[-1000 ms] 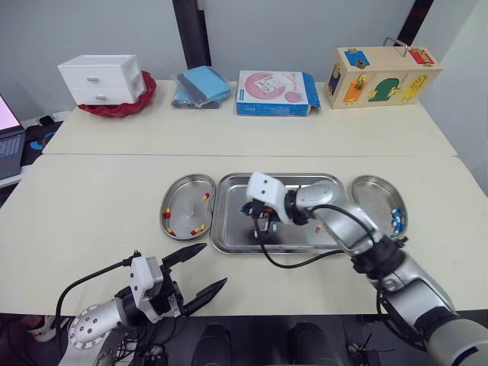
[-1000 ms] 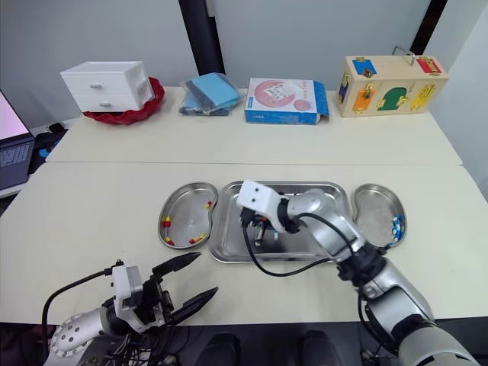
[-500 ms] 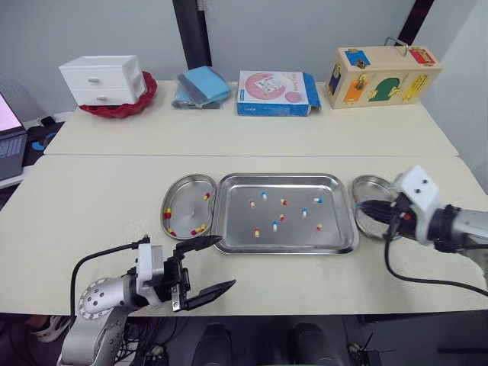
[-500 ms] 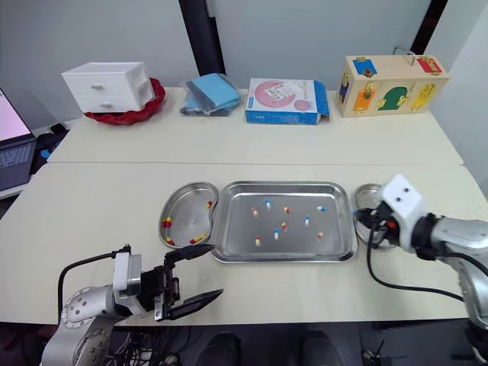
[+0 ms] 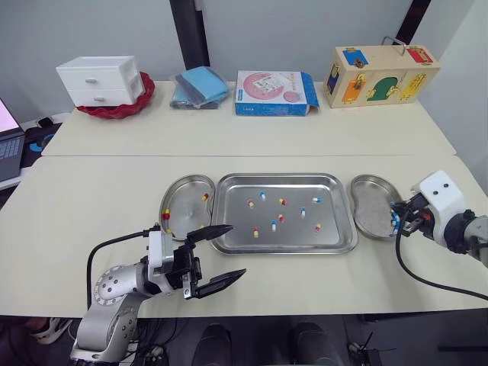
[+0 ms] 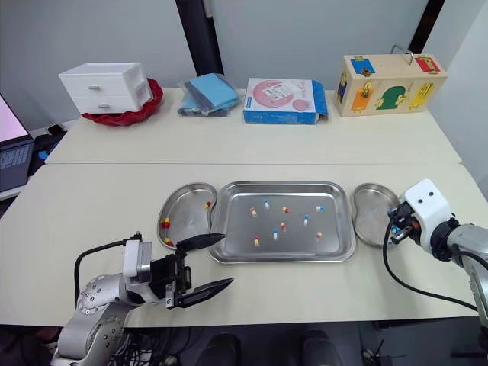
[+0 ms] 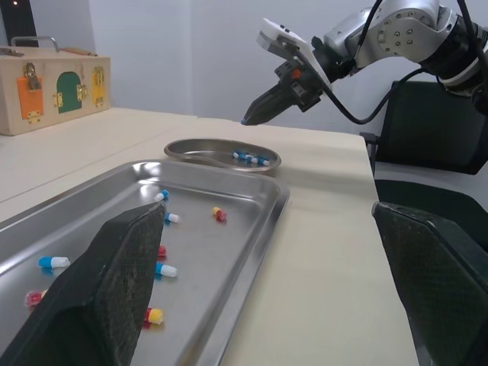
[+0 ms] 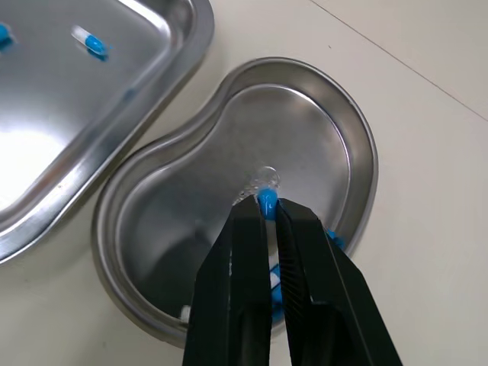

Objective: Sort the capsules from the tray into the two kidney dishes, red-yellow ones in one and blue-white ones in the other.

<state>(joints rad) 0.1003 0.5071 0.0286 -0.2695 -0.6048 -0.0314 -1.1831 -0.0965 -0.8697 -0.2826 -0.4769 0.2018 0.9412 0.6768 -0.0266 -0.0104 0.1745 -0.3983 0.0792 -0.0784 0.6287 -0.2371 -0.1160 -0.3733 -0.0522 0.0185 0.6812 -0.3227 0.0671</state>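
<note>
Nearest, over the bare table (image 5: 91, 210) by its near edge, the left gripper (image 5: 219, 254) hangs with its fingers spread wide and nothing between them. One fingertip reaches toward the near left corner of the tray (image 5: 335, 232). A careless sweep from there could knock the tray's rim or the left kidney dish (image 5: 187, 204), which sits just beside the tray and holds several red-yellow capsules (image 5: 165, 216). A nudge would slide steel across the smooth top and could scatter what is sorted.

To the right, the right gripper (image 8: 268, 207) is pinched closed on a blue-white capsule (image 8: 267, 200), held by its very end above the floor of the right kidney dish (image 8: 305, 122). That is the weak point (a tip-only hold on a slick, round pill). It may slip out skewed, or bounce off the metal and hop the low rim toward the table's right side. A few blue-white ones lie by the dish's near right wall, under the fingers.

About nine loose capsules (image 5: 303, 212) of both kinds lie spread across the tray's middle, apart from one another, with room to reach each. The table is open on the near side of the tray. Farther back stand a white drawer unit (image 5: 101, 78), blue cloths (image 5: 200, 85), a pink-and-blue box (image 5: 274, 93) and a wooden lock box (image 5: 381, 75), all well apart from the work.
</note>
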